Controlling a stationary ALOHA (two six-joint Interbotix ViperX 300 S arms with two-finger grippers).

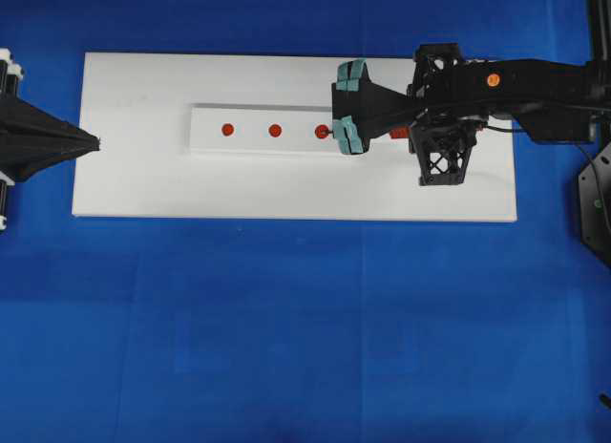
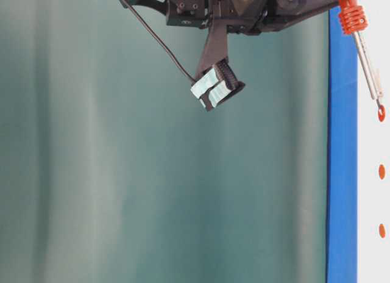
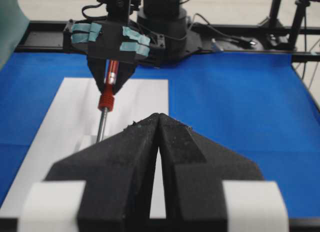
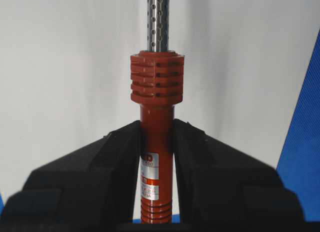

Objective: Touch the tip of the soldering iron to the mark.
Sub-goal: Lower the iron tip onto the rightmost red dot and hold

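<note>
At the nine o'clock edge of the overhead view we find the left gripper, its black jaws pressed together with nothing between them, the tip just over the short edge of the white board. From its own wrist camera the same jaws meet in a closed seam. It sits well apart from the task's things.

Moving toward three o'clock, a raised white strip lies along the board and carries three red dots in a row. The first two dots are bare. The third, the mark, lies at the strip's three o'clock end, just at nine o'clock of the right gripper.

That gripper is clamped on the soldering iron: in its wrist view we see the two black jaws pinching the red-orange handle from either side, the ribbed collar and the silver shaft standing clear of them toward twelve o'clock. In the table-level view the iron slants down toward five o'clock, and its tip appears to meet the topmost dot. From overhead the tip also lies over the mark, though we cannot tell for certain that it touches. A black cord hangs from the arm above.
</note>
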